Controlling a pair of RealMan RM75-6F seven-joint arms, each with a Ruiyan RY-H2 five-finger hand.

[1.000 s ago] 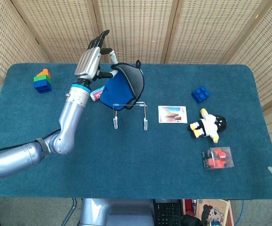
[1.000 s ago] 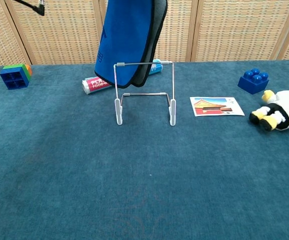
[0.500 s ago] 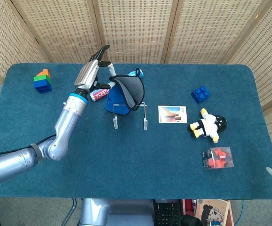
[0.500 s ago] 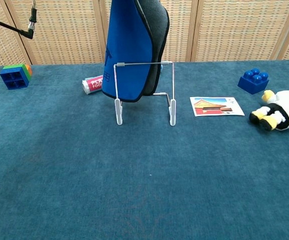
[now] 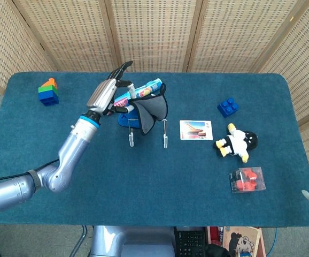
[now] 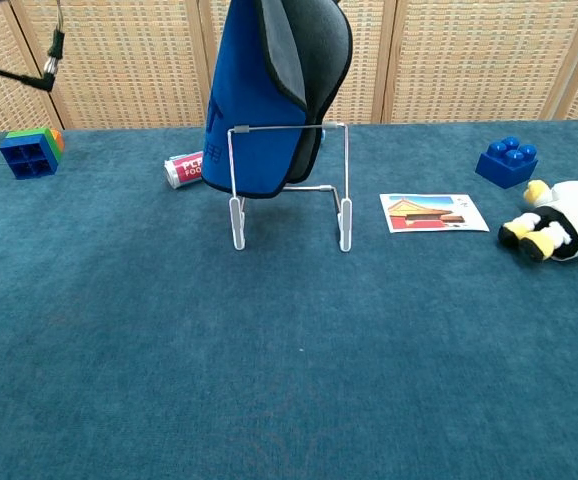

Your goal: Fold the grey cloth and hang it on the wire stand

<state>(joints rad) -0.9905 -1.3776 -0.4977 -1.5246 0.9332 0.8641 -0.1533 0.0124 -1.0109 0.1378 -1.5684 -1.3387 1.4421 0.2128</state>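
Grey on one face and blue on the other, the folded cloth (image 5: 146, 110) hangs from my left hand (image 5: 110, 93), which pinches its top edge with the other fingers spread; the cloth's lower part drops behind the top bar of the wire stand (image 6: 289, 186), and I cannot tell whether it rests on the wire or only hangs close against it. In the chest view the blue face (image 6: 252, 110) fills the space behind the stand's frame, with the grey side curling over at the upper right. Just behind my hand lies a pink-and-blue tube (image 5: 144, 88) on the table, partly hidden by the cloth — it is the nearest thing in the way. The only container is a clear box of red pieces (image 5: 247, 179), far off to the right of my hand, near the front edge. Between it and the stand lie a picture card (image 5: 195, 129) and a black-and-white plush toy (image 5: 238, 142), with a blue brick (image 5: 227, 106) beyond them. To the left of my hand — well apart — sits a stack of coloured bricks (image 5: 48, 91). My right hand is out of sight but for its fingertips at the right edge.
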